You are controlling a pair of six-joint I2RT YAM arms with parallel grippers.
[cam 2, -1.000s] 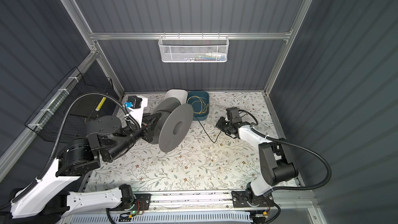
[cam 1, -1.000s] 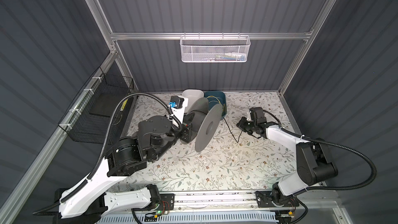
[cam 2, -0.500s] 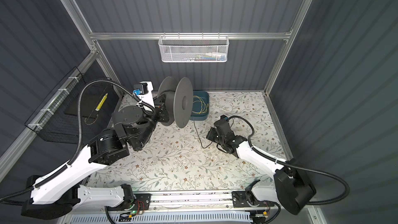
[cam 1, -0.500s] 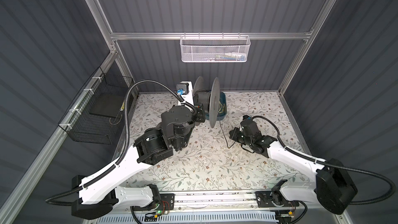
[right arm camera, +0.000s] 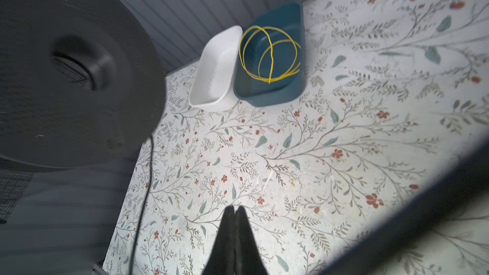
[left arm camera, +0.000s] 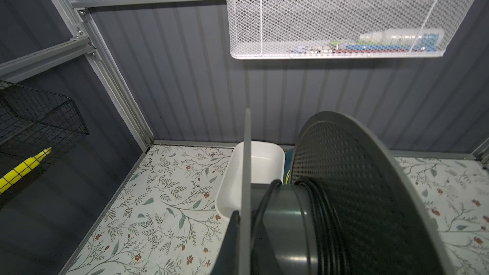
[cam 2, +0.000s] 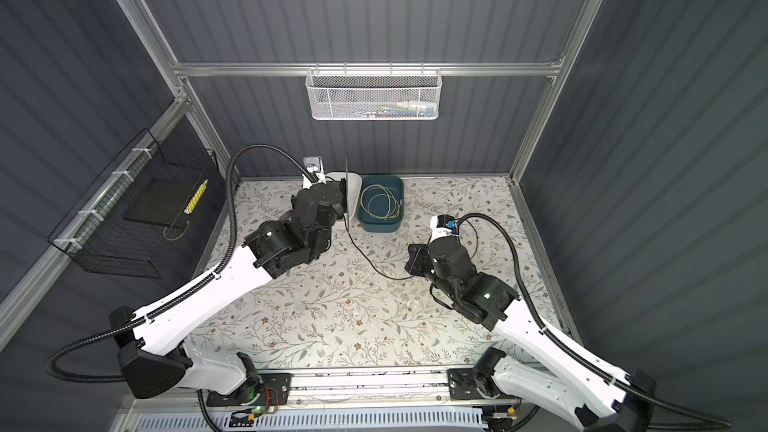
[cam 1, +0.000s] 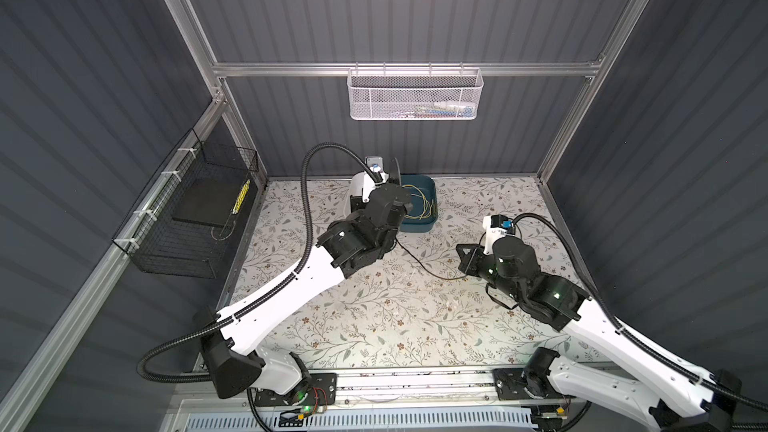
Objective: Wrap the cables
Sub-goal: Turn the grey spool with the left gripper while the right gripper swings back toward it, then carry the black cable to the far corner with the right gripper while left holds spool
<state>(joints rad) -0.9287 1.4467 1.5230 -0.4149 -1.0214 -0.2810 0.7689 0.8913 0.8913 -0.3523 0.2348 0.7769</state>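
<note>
A grey spool point(left arm camera: 357, 181) is held up near the back wall and shows edge-on in both top views point(cam 1: 396, 170) point(cam 2: 347, 189). My left gripper point(left arm camera: 244, 215) is shut on its thin flange. Several turns of the black cable point(left arm camera: 322, 220) lie round the hub. The rest of the cable point(cam 1: 419, 263) point(cam 2: 374, 263) drops from the spool and trails across the table toward my right gripper point(cam 1: 462, 252) point(cam 2: 411, 259). The right gripper point(right arm camera: 235, 208) is shut on the cable point(right arm camera: 143, 202).
A white bin point(cam 1: 357, 189) point(right arm camera: 214, 72) and a teal bin point(cam 2: 380, 224) point(right arm camera: 270, 96) holding a yellow wire coil point(right arm camera: 267, 54) stand at the back, beside the spool. A white mesh basket point(cam 1: 415, 95) hangs on the back wall, a black wire basket point(cam 1: 191, 218) on the left wall.
My left arm has carried the spool from mid-table back to the bins and turned it edge-on. The right arm has swung its elbow outward; its gripper stays shut on the cable.
</note>
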